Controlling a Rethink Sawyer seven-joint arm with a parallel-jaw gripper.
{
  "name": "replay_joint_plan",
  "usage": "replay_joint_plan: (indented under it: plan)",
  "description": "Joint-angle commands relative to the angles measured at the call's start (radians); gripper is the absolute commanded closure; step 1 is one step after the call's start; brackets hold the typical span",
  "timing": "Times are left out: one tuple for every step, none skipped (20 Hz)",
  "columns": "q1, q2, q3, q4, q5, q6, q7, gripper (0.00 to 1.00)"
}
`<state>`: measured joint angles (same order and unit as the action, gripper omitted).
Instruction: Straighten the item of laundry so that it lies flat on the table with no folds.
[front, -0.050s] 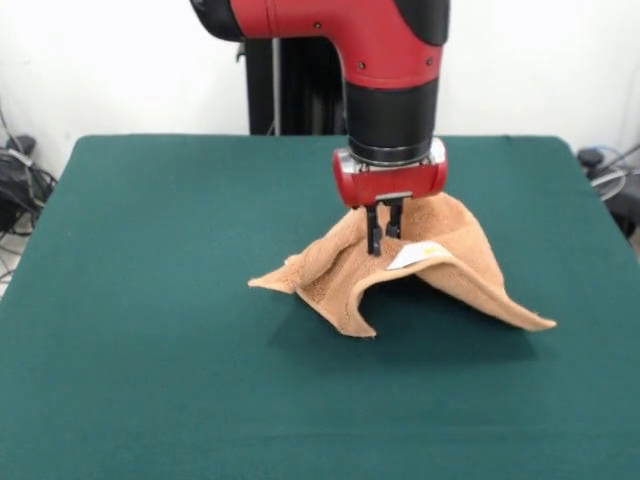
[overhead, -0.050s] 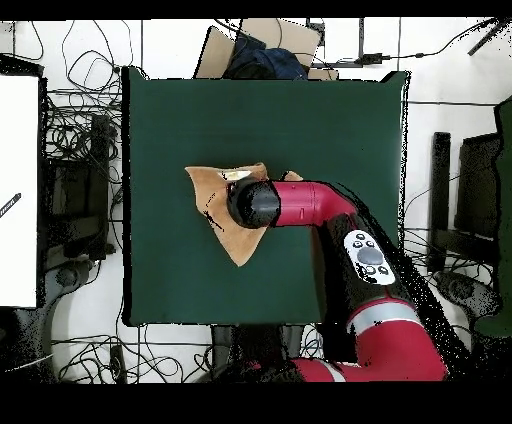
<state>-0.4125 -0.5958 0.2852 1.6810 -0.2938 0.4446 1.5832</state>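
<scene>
— Where was the towel (front, -0.050s: 350, 275) at that moment?

— Near the middle of the green counter (front, -0.050s: 150, 300), and not flat. Its centre was pulled up into a peak, so the cloth stood like a small tent. In the front view one corner ran out low to the picture's right and lay on the counter, another reached out to the left, and a third fold came down toward the camera with a shadowed hollow beneath it.

— And the end effector (front, -0.050s: 384, 228)?

— It pointed straight down from the red and black arm (front, -0.050s: 385, 70), with its two dark fingers (front, -0.050s: 374, 230) close together at the top of the peak, pinching the towel there. The gap between them was narrow, filled by cloth.

— Could you see the label?

— Yes, a small white label (front, -0.050s: 414, 256) sat on the raised edge just to the right of the fingers, facing the camera.

— What did the overhead view add?

— The arm's wrist covered the middle of the towel (overhead, -0.050s: 225, 215). Cloth showed to its left and below it, tapering to a point toward the bottom of the picture, all well inside the counter's edges. Cables (overhead, -0.050s: 75, 150) lay on the floor around the counter.
</scene>
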Motion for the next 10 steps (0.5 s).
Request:
replay_joint_plan:
  plan:
    - [0.018,-0.007,0.092,-0.043,0.007,0.076,0.002,1.00]
    - [0.014,-0.003,0.094,-0.042,0.006,0.071,0.002,1.00]
    - [0.015,-0.003,0.096,-0.043,0.005,0.072,0.002,1.00]
    - [0.013,-0.001,0.099,-0.044,0.002,0.070,-0.001,1.00]
    - [0.010,0.000,0.103,-0.041,0.001,0.066,-0.002,1.00]
    - [0.005,0.003,0.110,-0.040,-0.001,0.065,-0.008,1.00]
    - [-0.001,0.005,0.115,-0.036,0.001,0.059,-0.006,1.00]
    - [-0.005,0.009,0.120,-0.036,0.002,0.057,-0.008,1.00]
    - [-0.010,0.011,0.125,-0.032,0.001,0.051,-0.008,0.00]
    - [-0.010,0.010,0.125,-0.032,-0.001,0.048,-0.008,0.00]
